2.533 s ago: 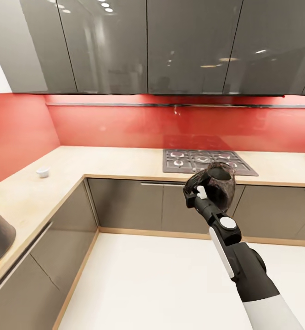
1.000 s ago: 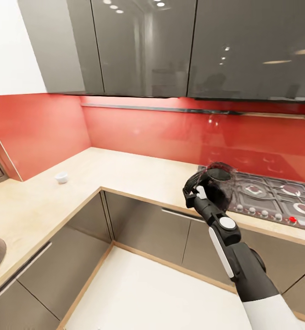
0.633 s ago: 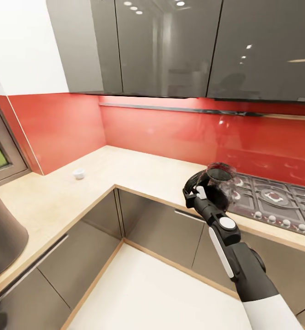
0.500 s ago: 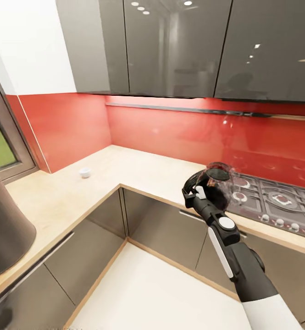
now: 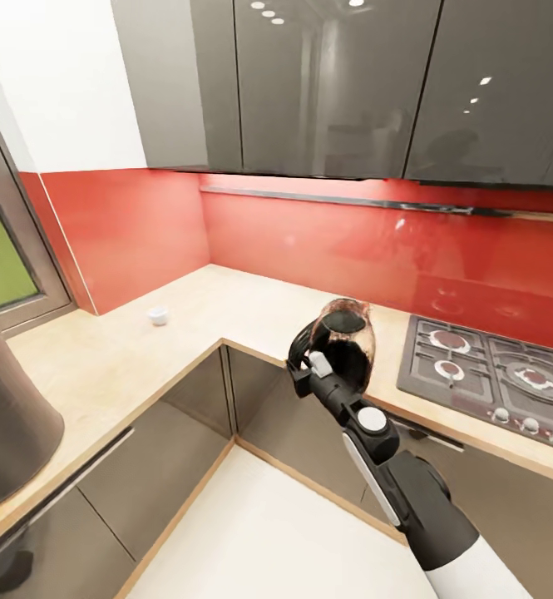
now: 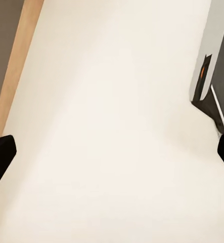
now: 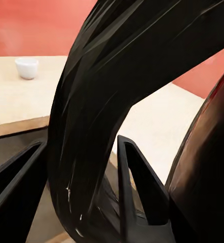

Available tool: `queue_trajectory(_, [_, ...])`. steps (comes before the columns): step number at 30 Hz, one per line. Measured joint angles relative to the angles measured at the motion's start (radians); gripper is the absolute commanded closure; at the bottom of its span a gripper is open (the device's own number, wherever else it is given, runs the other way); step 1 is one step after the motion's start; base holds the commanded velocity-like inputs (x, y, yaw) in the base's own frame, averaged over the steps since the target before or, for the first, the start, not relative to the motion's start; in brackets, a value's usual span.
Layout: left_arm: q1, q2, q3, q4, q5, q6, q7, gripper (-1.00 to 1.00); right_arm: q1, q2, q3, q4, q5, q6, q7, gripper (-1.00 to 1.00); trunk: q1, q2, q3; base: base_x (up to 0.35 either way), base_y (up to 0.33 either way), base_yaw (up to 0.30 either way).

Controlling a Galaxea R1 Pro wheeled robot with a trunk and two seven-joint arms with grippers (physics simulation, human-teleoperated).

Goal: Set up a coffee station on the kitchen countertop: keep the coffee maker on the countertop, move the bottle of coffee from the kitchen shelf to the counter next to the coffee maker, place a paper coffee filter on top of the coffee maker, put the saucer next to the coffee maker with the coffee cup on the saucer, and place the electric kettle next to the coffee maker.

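**Kettle carried through an L-shaped kitchen corner**

At the bottom of the head view lies a pale floor (image 5: 251,532), bordered by grey lower cabinets (image 5: 135,466) with a wood-coloured plinth. At the lower left edge a large dark rounded object (image 5: 6,424) stands on the surface; what it is cannot be told. Rising from the lower right, the right arm ends at centre frame in the right end effector (image 5: 313,366), pinching the dark handle of the electric kettle (image 5: 343,337), a dark, glassy vessel held upright in the air before the surface edge. In the right wrist view the handle (image 7: 106,101) runs between the fingers (image 7: 142,187). In the left wrist view the left end effector's fingertips (image 6: 0,157) stand spread wide over the floor.

Beyond, the light wood surface (image 5: 226,308) bends round the corner. A small white coffee cup (image 5: 157,315) sits on it at mid left, near the red backsplash (image 5: 309,241). A gas hob (image 5: 492,374) lies at the right. Glossy grey upper cabinets (image 5: 326,83) fill the top, and a window (image 5: 2,266) shows at the left edge.
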Motion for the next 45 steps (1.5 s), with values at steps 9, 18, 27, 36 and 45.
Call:
queue_trajectory(9, [0.001,-0.019,0.000,0.001,0.000,0.063,0.000,-1.00,0.000,-0.002,0.001,-0.007,0.000,0.000,0.001,1.00,0.000,0.000,0.000,0.268,-0.166,0.000])
queue_trajectory(18, [0.005,-0.015,-0.001,0.000,-0.001,0.080,0.002,-1.00,0.000,-0.006,0.000,-0.032,-0.001,0.001,0.001,1.00,0.000,0.000,0.000,0.277,-0.166,0.076])
queue_trajectory(27, [0.005,-0.013,-0.002,-0.001,-0.001,0.079,0.002,-1.00,0.000,-0.006,0.000,-0.032,-0.001,0.001,0.001,1.00,0.000,0.000,0.000,0.260,-0.166,0.268])
queue_trajectory(36, [0.005,-0.015,-0.002,-0.001,-0.001,0.076,0.003,-1.00,0.000,-0.006,0.001,-0.032,-0.003,0.001,0.001,1.00,0.000,0.000,0.000,0.076,-0.052,0.278])
queue_trajectory(45, [0.004,-0.018,-0.002,-0.002,0.000,0.071,0.001,-1.00,0.000,-0.006,0.001,-0.032,-0.003,0.001,0.001,1.00,0.000,0.000,0.000,0.002,-0.001,0.278])
